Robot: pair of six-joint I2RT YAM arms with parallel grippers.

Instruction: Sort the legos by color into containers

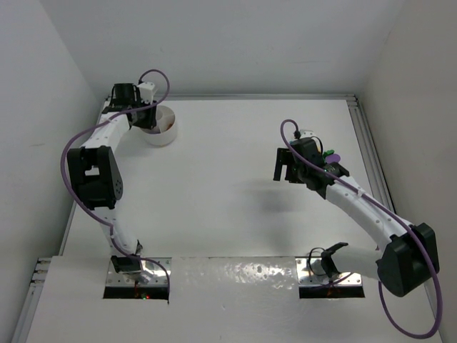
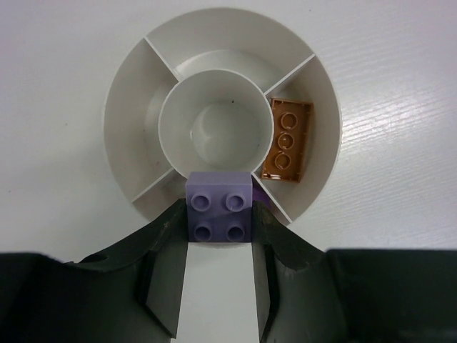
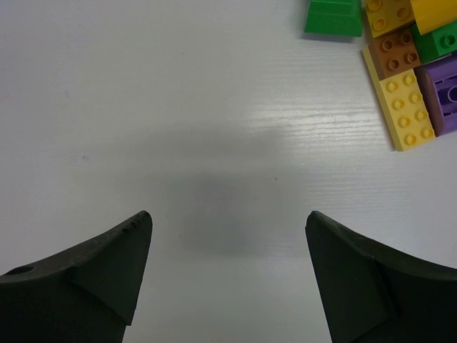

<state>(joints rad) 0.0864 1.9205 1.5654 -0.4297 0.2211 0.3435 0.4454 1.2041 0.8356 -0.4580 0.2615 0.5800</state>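
Note:
The white divided bowl [image 2: 128, 86] fills the left wrist view, and in the top view it [image 1: 166, 133] sits at the back left. An orange lego [image 2: 288, 139] lies in its right compartment. My left gripper [image 2: 220, 214] is shut on a purple four-stud lego [image 2: 220, 207] held over the bowl's near compartment, where a sliver of purple shows beside it. My right gripper [image 3: 228, 218] hangs open over bare table, nothing between its fingers. Loose legos lie up and right of it: green [image 3: 333, 18], orange [image 3: 393, 51], yellow [image 3: 407, 107], purple [image 3: 444, 93].
White walls close in the table at the back and on both sides [image 1: 214, 43]. In the top view the right arm [image 1: 357, 204] covers most of the lego pile; only a purple and green bit [image 1: 330, 156] shows.

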